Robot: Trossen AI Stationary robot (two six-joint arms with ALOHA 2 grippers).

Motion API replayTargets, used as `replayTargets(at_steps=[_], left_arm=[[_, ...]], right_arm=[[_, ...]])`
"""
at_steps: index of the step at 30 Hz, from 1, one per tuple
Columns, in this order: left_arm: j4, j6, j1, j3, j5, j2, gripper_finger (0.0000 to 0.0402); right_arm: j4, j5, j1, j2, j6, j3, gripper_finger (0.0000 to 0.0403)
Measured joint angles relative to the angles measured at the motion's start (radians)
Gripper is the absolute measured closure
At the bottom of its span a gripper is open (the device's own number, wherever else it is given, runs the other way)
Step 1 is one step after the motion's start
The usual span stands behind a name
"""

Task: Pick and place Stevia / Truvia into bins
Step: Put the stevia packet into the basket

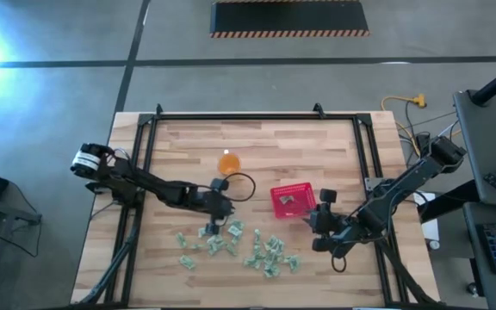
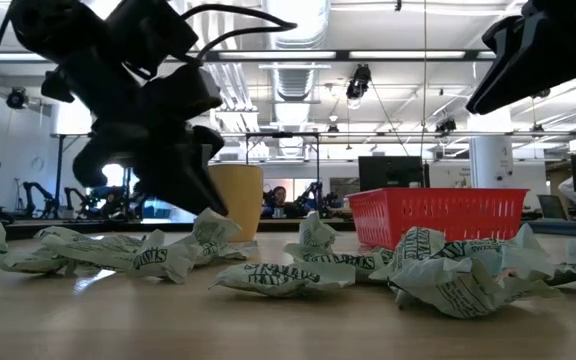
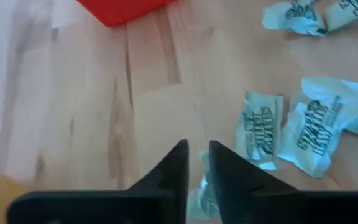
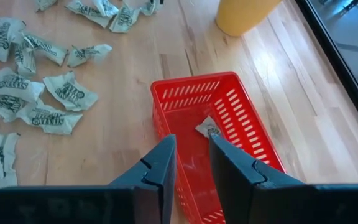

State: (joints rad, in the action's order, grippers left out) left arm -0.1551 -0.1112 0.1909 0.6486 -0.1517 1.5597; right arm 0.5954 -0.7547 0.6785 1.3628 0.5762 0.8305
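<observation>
Crumpled green-and-white paper Stevia packets (image 1: 257, 250) lie strewn toward the wooden table's (image 1: 317, 138) near edge; one already sits in the rectangular red latticed plastic basket (image 1: 293, 201) mid-table. The left gripper (image 3: 196, 163), fingers nearly together, is opening low over the packets; next comes closing again. The right gripper (image 4: 191, 163) hovers at the basket, slightly parted, empty. Packets read "STEVIA".

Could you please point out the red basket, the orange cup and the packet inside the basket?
red basket (image 4: 253, 134): right wrist view, its latticed side wall.
orange cup (image 1: 229, 162): high view, its middle.
packet in the basket (image 4: 209, 128): right wrist view, its middle.
</observation>
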Motion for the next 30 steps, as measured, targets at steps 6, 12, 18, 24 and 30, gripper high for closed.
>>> replayTargets(at_steps=[6,12,18,24,30], left_arm=[[0.017,0.046,-0.001,-0.001,0.016,0.007,0.0275],[0.078,0.063,-0.004,-0.005,0.017,0.007,0.0243],[0.090,0.080,-0.004,-0.011,0.018,0.007,0.0255],[0.084,0.082,-0.006,-0.013,0.021,0.039,0.0318],[0.079,0.079,-0.006,-0.011,0.013,0.042,0.0385]], right_arm=[[-0.003,0.000,0.000,0.000,0.005,-0.012,0.0317],[-0.009,0.000,0.000,0.000,0.007,-0.015,0.0325],[-0.018,0.000,0.000,0.000,0.008,-0.015,0.0324],[-0.028,-0.001,0.000,0.000,0.007,-0.015,0.0327],[-0.032,-0.001,0.000,0.000,0.005,-0.015,0.0329]])
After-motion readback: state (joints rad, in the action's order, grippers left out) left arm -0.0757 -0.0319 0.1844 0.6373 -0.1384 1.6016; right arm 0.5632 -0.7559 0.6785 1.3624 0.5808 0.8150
